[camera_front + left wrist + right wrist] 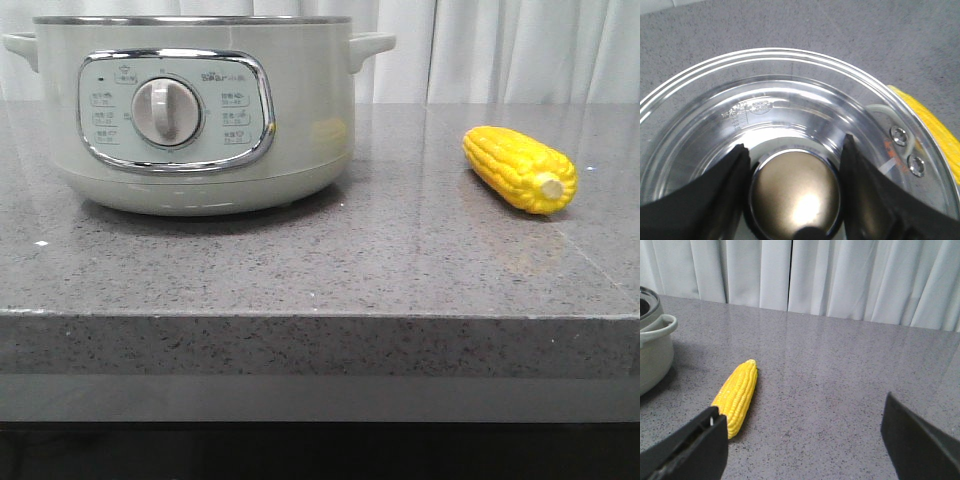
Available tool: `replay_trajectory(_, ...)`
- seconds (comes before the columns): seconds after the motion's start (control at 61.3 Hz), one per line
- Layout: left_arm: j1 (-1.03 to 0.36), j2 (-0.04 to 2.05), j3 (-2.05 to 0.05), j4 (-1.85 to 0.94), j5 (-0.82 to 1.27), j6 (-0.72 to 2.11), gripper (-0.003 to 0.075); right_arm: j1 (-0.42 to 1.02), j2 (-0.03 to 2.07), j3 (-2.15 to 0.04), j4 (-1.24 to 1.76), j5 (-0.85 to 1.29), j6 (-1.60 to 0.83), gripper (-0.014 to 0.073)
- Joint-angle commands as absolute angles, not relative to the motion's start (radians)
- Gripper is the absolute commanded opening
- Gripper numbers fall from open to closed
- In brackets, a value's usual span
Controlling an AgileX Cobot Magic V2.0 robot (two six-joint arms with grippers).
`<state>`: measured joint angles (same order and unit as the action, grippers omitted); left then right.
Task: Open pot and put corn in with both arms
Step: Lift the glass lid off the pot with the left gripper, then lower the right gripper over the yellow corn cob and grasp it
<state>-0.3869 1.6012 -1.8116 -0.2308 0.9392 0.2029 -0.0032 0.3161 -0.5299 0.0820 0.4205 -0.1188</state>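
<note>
The pale grey-green pot (pixel 200 110) stands at the left of the table, its steel-rimmed lid (pixel 190 20) lifted above it. In the left wrist view my left gripper (pixel 795 150) is above the glass lid (pixel 790 95), with its black fingers (pixel 725 185) pressed against both sides of the bronze knob (pixel 795 192). The yellow corn (pixel 520 168) lies on the table to the right of the pot, stub end forward. My right gripper (pixel 802 440) is wide open and empty above the table, and the corn (pixel 737 395) lies just beyond one finger (pixel 690 450). Neither gripper shows in the front view.
The grey speckled table (pixel 400 250) has its front edge near the camera. White curtains (pixel 840 275) hang behind it. The pot's side handle (pixel 660 327) shows at the edge of the right wrist view. A yellow strip of corn (pixel 940 135) shows past the lid's rim.
</note>
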Motion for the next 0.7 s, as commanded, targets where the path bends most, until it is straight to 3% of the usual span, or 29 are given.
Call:
replay_trajectory(0.0,-0.395,1.49,-1.845,-0.26,0.886,0.198,0.0179,-0.005,0.332,-0.559,0.079,0.346,-0.126,0.0634)
replay_trajectory(0.163,-0.395,1.398,-1.767,-0.26,0.926,0.207,0.0179,-0.005,0.336,-0.559,0.079,0.346,-0.126,0.0634)
replay_trajectory(0.686,-0.395,0.874,-1.239,-0.26,0.898,0.201,0.0179,-0.005,0.434,-0.561,0.082,0.34,-0.126,0.0634)
